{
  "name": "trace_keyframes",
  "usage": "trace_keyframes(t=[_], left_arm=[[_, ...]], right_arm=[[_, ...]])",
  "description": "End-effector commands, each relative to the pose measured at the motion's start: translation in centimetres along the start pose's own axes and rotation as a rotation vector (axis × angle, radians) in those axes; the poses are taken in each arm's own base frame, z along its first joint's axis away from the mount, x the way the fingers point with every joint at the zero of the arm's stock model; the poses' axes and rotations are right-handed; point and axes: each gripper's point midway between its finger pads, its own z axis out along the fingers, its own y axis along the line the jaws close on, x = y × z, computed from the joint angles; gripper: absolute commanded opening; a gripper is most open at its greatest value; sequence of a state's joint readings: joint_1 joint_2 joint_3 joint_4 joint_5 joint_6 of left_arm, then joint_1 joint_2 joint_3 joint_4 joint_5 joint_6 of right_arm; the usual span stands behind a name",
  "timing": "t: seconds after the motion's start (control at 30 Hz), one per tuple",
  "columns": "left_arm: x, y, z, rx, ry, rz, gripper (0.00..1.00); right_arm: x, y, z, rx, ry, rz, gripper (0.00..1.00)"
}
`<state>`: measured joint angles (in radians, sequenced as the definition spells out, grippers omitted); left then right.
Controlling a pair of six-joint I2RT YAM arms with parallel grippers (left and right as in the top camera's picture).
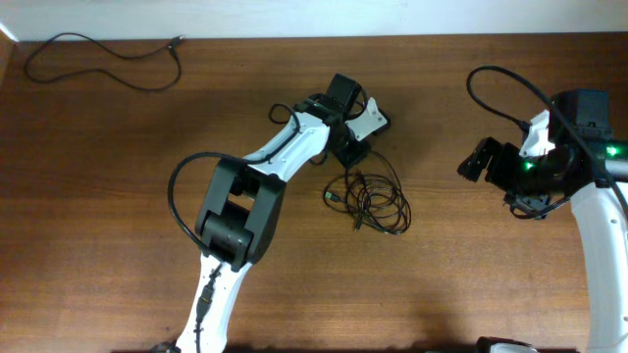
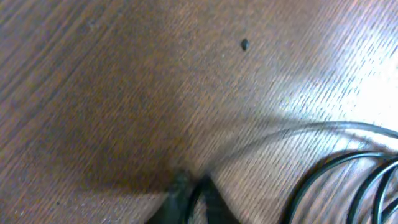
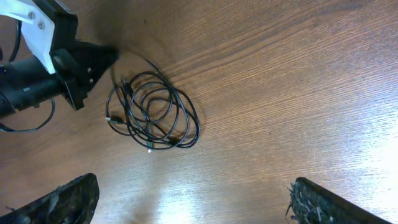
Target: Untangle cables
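Lying coiled, cables (image 1: 373, 199) run up-left to left gripper (image 2: 194, 198), pinching them; right gripper (image 3: 194, 202) wide.

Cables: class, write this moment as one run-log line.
left fingers: shut on a strand of the tangled cables | right fingers: open, away from the tangle | loose cable: lying separate, overhead view's top left

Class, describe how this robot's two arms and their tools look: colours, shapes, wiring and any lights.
Both the left arm and right arm have white shells with black joint housings, and thick black cables loop off each. A green light glows on the right arm's wrist. The left tool is black; the right tool has dark, blocky, scuffed fingers.
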<state>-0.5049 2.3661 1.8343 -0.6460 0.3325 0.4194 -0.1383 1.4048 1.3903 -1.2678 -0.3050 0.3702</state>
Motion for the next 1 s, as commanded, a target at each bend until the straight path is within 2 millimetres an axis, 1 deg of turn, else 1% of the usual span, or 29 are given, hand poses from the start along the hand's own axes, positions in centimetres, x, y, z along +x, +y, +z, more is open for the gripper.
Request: trace_keyframes(t=[0.0, 0.1, 0.17, 0.27, 0.37, 0.4, 0.43, 0.47, 0.5, 0.57, 0.67, 0.73, 0.9, 0.97], left_arm=[[0.3, -0.5, 0.9, 0.023, 0.011, -0.004, 0.0], [-1.4, -0.8, -0.5, 0.04, -0.024, -0.071, 0.0], [-3.2, -1.6, -2.5, 0.072, -0.065, -0.107, 0.0], [-6.5, -3.9, -7.2, 0.157, -0.156, -0.128, 0.0], [-9.4, -6.8, -12.8, 0.258, -0.268, -0.092, 0.0], [-10.2, -7.8, -14.7, 0.283, -0.305, -0.071, 0.0], [-10.7, -8.4, -16.2, 0.296, -0.332, -0.056, 0.0], [-11.4, -9.2, -18.1, 0.308, -0.37, -0.033, 0.0], [-12.1, -9.9, -20.5, 0.303, -0.409, -0.018, 0.0], [-12.7, -10.6, -23.2, 0.296, -0.448, -0.026, 0.0], [-13.1, -11.4, -25.7, 0.295, -0.482, -0.052, 0.0], [-13.2, -11.7, -26.6, 0.293, -0.496, -0.054, 0.0], [-13.4, -11.9, -27.4, 0.317, -0.499, -0.143, 0.0], [-13.8, -12.4, -27.9, 0.352, -0.517, -0.14, 0.0]], right_arm=[[-0.2, -0.2, 0.0, 0.003, -0.001, 0.011, 0.99], [-0.2, -0.2, 0.0, 0.003, -0.001, 0.011, 0.98], [-0.2, -0.2, 0.0, 0.003, 0.0, 0.011, 0.99], [-0.1, -0.1, 0.0, -0.001, 0.001, 0.011, 0.98], [-0.1, 0.0, 0.0, -0.008, 0.004, 0.011, 0.99], [-0.1, 0.1, 0.0, -0.014, 0.006, 0.011, 0.98], [0.0, 0.2, 0.0, -0.02, 0.008, 0.011, 0.99], [0.0, 0.3, 0.0, -0.027, 0.01, 0.011, 0.99], [0.0, 0.5, 0.0, -0.037, 0.011, 0.01, 0.98], [0.0, 0.9, 0.0, -0.059, 0.015, 0.008, 0.99], [0.2, 1.8, -0.1, -0.111, 0.027, 0.004, 0.98], [0.3, 2.5, -0.2, -0.15, 0.035, -0.002, 0.99], [0.4, 3.6, -0.4, -0.212, 0.048, -0.008, 0.98], [0.5, 3.7, -0.4, -0.218, 0.051, -0.008, 0.98]])
